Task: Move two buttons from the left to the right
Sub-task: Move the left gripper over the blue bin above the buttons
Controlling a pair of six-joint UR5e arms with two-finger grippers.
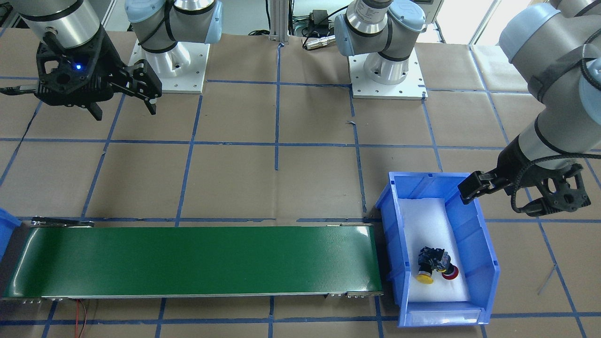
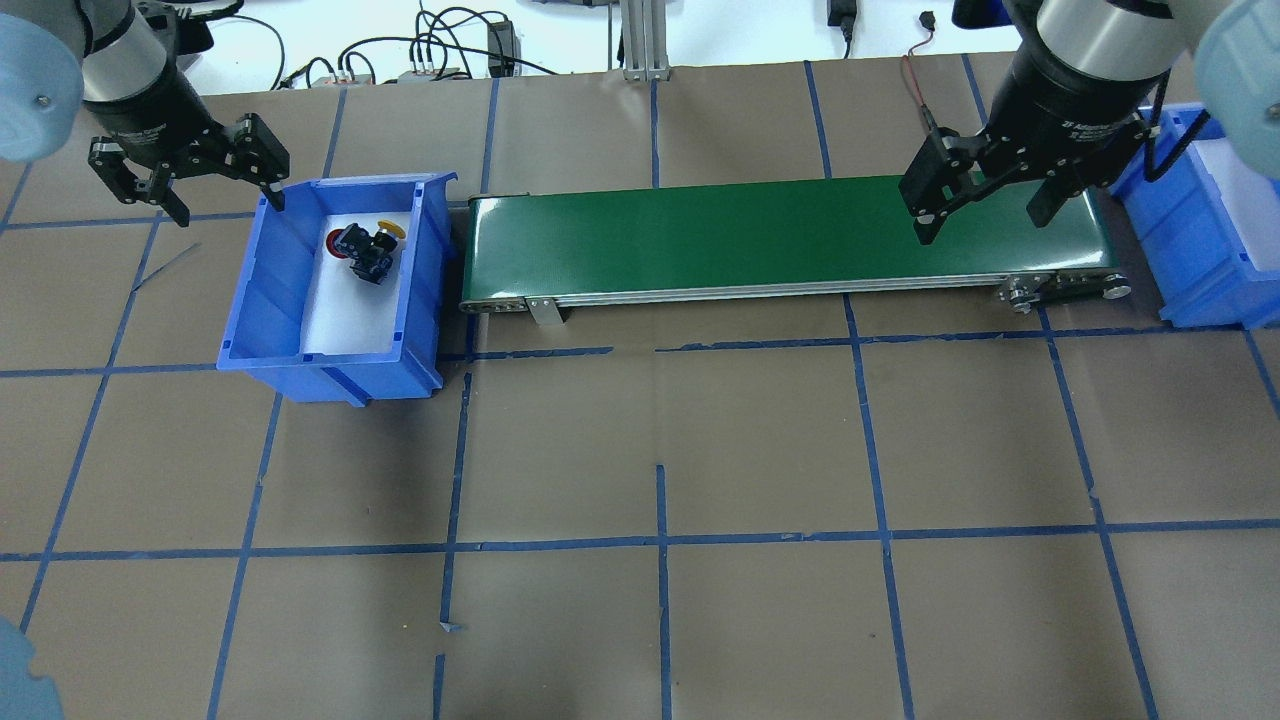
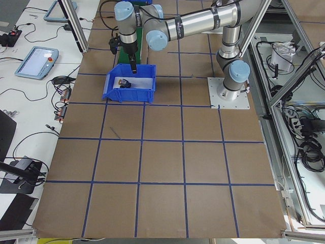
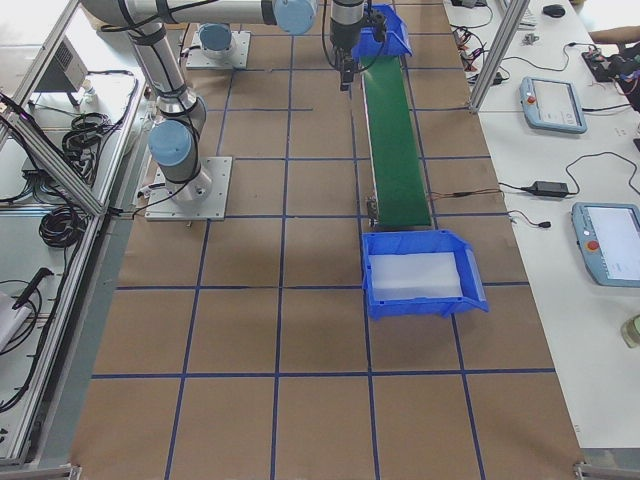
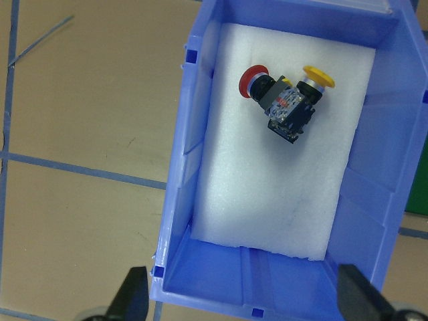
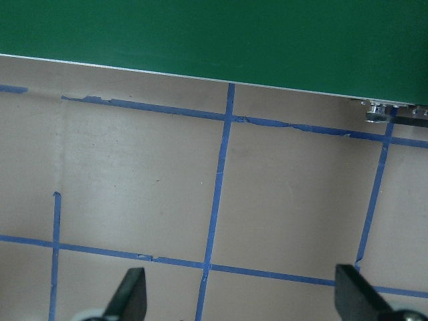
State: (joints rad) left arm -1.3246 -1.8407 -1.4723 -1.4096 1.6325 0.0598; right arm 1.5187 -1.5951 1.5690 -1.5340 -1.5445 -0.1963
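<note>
Left hand [image 2: 230, 203], wide open and empty, is held over the edge of the blue bin [image 2: 262, 300], in which the buttons [image 2: 365, 250] are lodged together. Right hand [image 2: 984, 222], equally open and empty, is held over the table beside the conveyor [image 2: 700, 235].

The red button [image 5: 262, 89] and yellow button [image 5: 313, 81] have black-grey bodies. The foam [image 5: 267, 194] is white, the bin [image 5: 194, 140] blue. The belt [image 2: 750, 235] is dark green with a silvery edge. The table [image 2: 760, 440] is brown paper, gridded with blue tape [image 2: 660, 540]. The left gripper [image 2: 231, 208] and right gripper [image 2: 982, 228] are black. The arms [image 3: 198, 20] are silver with pale-blue joints.
</note>
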